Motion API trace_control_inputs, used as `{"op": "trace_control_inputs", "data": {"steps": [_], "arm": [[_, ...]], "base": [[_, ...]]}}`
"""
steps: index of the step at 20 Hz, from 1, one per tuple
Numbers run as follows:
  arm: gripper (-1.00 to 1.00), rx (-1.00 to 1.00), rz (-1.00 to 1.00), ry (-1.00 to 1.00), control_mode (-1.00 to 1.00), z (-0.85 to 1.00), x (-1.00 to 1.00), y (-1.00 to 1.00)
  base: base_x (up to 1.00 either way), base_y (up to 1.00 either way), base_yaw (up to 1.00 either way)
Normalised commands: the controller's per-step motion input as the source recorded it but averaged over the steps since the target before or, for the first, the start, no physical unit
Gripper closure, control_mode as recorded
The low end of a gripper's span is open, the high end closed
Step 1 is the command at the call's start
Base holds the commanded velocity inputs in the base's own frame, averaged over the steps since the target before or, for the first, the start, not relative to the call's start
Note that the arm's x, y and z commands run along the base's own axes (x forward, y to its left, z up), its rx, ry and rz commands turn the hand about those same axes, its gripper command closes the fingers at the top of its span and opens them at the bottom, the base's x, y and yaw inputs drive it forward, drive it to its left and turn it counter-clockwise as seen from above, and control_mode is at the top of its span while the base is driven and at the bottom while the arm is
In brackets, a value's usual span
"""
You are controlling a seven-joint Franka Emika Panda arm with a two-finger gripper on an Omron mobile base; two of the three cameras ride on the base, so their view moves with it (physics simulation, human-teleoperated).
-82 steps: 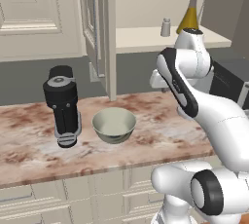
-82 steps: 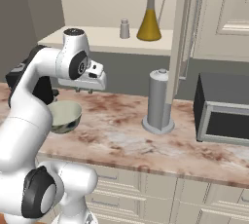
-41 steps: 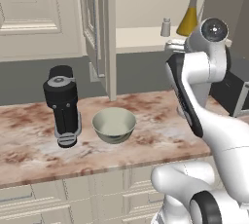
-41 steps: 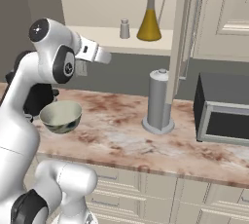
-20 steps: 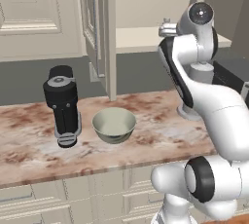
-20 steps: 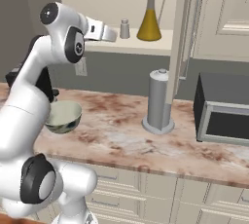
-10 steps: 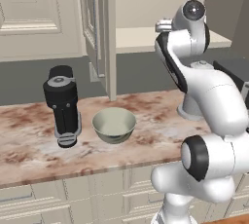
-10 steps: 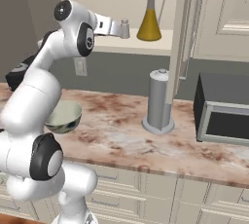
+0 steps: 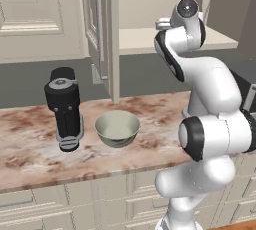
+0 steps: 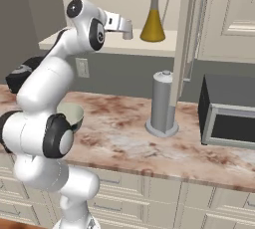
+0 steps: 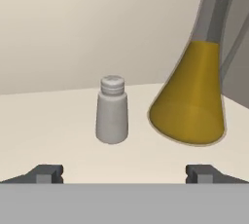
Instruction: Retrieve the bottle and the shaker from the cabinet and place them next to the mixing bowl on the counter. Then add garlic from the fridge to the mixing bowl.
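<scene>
Both shaker (image 11: 112, 110) and bottle (image 11: 192, 91) stand beyond the gripper (image 11: 124, 173) (jaws wide, untouched).

Flat, even rendered light, soft faint shadows, no glare, sharp focus throughout, slightly coarse edges.

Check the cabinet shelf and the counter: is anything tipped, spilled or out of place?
Nothing stands out. The shaker and bottle stand upright on the shelf, apart. The mixing bowl sits upright on the counter, and the open tool holds nothing.
</scene>
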Motion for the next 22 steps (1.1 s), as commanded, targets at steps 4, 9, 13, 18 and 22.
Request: {"op": "trace_control_inputs", "data": {"steps": [4,9,13,18,22], "arm": [[-1.0,0.0,-0.04,0.0,-1.0,0.0,0.36,-0.19],[-1.0,0.0,-0.02,0.0,-1.0,0.0,0.32,-0.06],[-1.0,0.0,0.0,0.0,-1.0,0.0,0.26,0.0],[-1.0,0.0,0.0,0.0,-1.0,-0.05,0.32,0.0],[-1.0,0.0,0.0,0.0,-1.0,-0.17,0.37,0.0]], "base": [[0.0,0.0,0.0],[0.0,0.0,0.0],[0.0,0.0,0.0],[0.0,0.0,0.0],[0.0,0.0,0.0]]}}
